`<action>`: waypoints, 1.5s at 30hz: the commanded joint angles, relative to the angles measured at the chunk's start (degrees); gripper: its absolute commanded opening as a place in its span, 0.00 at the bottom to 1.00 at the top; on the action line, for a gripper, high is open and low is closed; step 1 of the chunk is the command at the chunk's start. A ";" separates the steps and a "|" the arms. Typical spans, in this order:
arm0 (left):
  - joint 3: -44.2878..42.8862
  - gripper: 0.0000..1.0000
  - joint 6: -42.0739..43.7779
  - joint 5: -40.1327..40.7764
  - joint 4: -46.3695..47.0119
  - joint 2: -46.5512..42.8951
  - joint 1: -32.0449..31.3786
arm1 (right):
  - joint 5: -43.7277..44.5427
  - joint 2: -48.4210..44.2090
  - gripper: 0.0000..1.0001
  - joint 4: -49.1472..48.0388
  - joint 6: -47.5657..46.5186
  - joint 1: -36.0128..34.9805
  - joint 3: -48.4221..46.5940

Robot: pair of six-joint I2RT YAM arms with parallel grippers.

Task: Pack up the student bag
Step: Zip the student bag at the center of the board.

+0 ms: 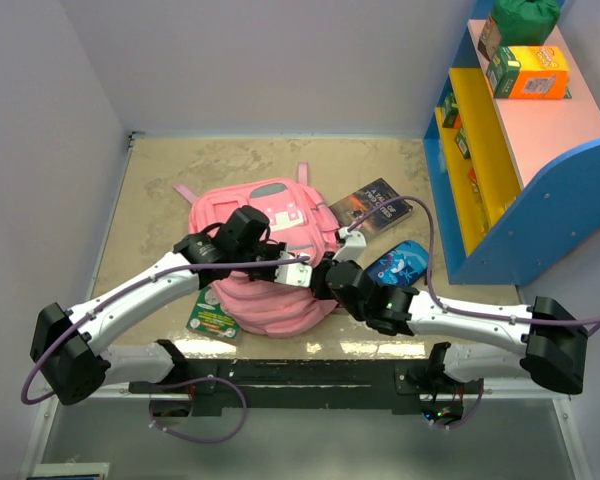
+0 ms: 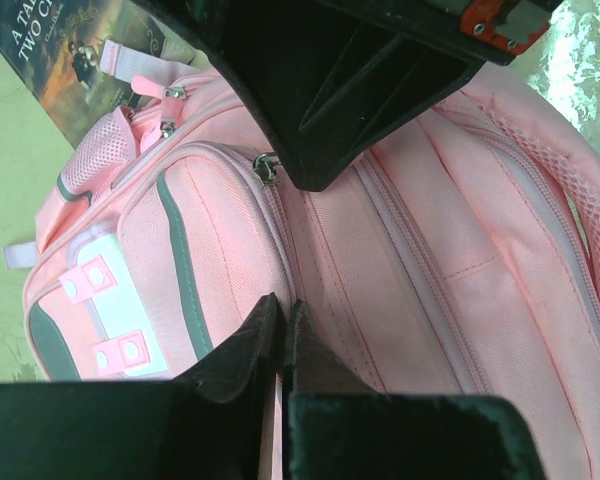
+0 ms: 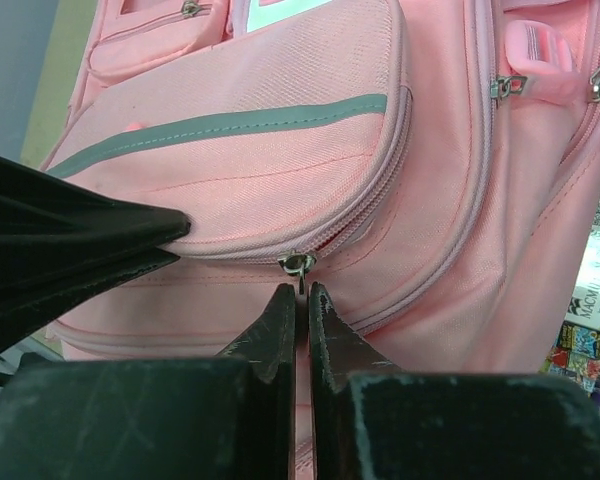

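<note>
The student bag [image 1: 265, 305], pink with grey trim, lies in the middle of the table with both arms reaching over it. My right gripper [image 3: 303, 295] is shut on the small metal zip pull [image 3: 298, 265] of the front pocket. That zip pull [image 2: 267, 168] also shows in the left wrist view, at the tip of the right arm's black fingers [image 2: 360, 90]. My left gripper [image 2: 285, 310] is shut, pinching the bag's fabric at the pocket seam. Its fingers [image 3: 80, 240] show in the right wrist view, clamped on the pocket's edge just left of the pull.
A dark book [image 1: 373, 208] lies to the right of the bag, with a blue pencil case [image 1: 398, 265] nearer the right arm. A green packet [image 1: 212, 318] pokes out under the bag's near left side. A blue and yellow shelf [image 1: 510, 150] holding boxes stands at the right.
</note>
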State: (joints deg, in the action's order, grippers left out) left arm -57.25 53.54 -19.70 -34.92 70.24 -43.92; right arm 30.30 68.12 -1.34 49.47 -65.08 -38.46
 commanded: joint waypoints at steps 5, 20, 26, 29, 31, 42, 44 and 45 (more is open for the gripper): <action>-2.95 0.00 1.30 -1.47 2.23 -0.28 0.15 | 5.11 2.63 0.00 5.21 -6.31 0.48 -1.35; -5.41 0.00 10.96 -11.48 -11.64 -0.71 0.15 | -1.74 8.60 0.00 -0.58 -17.91 12.26 -5.04; -6.64 0.00 19.40 -16.14 -20.79 -0.63 0.06 | -2.44 15.11 0.00 -3.57 -22.22 14.27 -8.65; -6.82 0.00 23.44 -17.73 -24.23 -0.54 0.15 | -3.67 16.52 0.11 -5.51 -24.07 15.51 -10.58; -6.73 0.00 25.03 -17.83 -25.28 -0.54 0.15 | -4.46 16.70 0.31 -6.04 -24.86 15.60 -12.07; -4.96 0.00 26.34 -9.66 -17.47 -1.86 1.03 | -3.58 5.28 0.66 -6.30 -22.67 15.68 -6.02; -6.90 0.00 27.93 -8.87 -16.41 -0.63 2.78 | -4.28 4.48 0.64 -5.87 -20.91 15.68 -4.26; -9.69 0.00 28.11 -8.77 -16.32 0.07 3.31 | -4.72 3.87 0.61 -6.04 -20.47 15.68 -3.56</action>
State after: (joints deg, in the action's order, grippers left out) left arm -61.17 76.77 -25.15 -53.39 70.57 -42.09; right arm 24.36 74.67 -4.47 26.39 -49.50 -44.51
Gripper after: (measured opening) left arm 0.049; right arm 0.645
